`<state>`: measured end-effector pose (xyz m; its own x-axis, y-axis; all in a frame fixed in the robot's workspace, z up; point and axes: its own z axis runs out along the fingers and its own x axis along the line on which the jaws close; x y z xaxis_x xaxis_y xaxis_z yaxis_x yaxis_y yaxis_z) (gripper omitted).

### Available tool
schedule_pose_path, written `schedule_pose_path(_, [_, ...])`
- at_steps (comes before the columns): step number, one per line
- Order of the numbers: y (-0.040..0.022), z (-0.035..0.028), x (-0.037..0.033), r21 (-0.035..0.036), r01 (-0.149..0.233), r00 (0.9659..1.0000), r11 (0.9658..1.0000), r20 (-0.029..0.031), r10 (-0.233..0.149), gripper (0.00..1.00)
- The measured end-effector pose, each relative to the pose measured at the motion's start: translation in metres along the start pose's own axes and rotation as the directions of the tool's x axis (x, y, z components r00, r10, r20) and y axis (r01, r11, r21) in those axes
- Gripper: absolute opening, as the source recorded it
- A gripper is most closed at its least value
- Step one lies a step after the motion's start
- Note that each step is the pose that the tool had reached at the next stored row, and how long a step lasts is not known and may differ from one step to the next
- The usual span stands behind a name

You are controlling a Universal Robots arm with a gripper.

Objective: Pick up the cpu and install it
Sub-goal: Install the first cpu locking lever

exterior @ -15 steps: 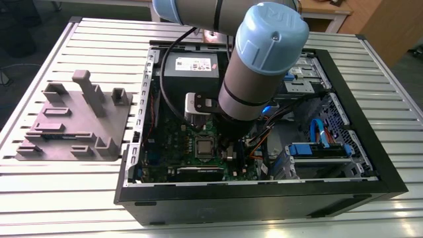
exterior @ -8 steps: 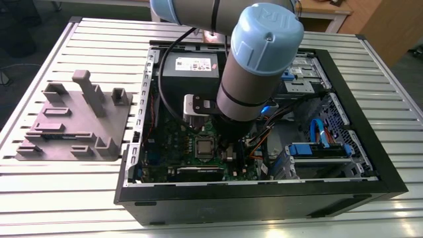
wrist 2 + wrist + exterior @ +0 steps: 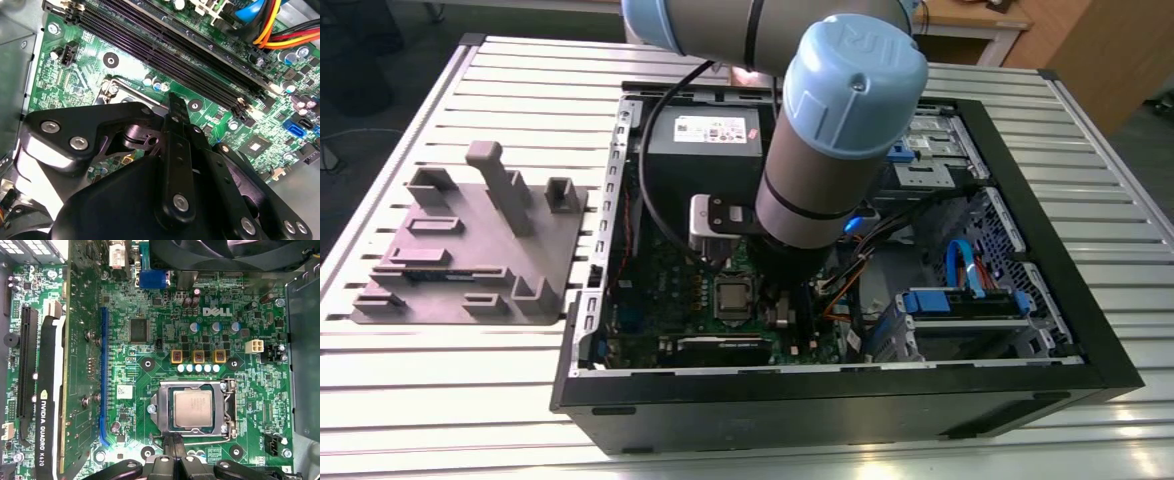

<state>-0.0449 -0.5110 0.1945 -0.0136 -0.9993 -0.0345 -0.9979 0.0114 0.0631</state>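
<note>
While parked over the open case [image 3: 1067,360] on the slatted table [image 3: 520,400], arm [image 3: 834,130] reaching down into the middle of it, toward the green board [image 3: 240,405]. At 9 o'clock of the case in the exterior view, grey fixture [image 3: 467,250] on the table, well apart from the arm. At 10 to 11 o'clock inside the case, black supply box [image 3: 700,135]. In the first wrist view, graphics card [image 3: 47,405] standing in its slot beside the long blue slot [image 3: 103,375]. Pincer [image 3: 174,447] low over the board, fingers [image 3: 170,445] together and holding nothing, tips just beside the socket frame [image 3: 227,410]. Cpu [image 3: 194,409] seated flat in the socket, silver top showing, frame around it.
</note>
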Motion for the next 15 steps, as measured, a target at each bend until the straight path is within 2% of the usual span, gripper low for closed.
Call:
schedule_pose_path(8, [-0.0003, 0.0037, 0.0003, -0.0002, 0.0, 1.0, 1.0, 0.0022, 0.0, 0.11])
schedule_pose_path(11, [-0.0005, 0.004, 0.0004, -0.0001, 0.001, 1.0, 1.0, 0.0087, -0.001, 0.11])
schedule_pose_path(15, [-0.0016, 0.0048, 0.0004, -0.0002, 0.001, 0.9999, 1.0, 0.0141, -0.001, 0.11])
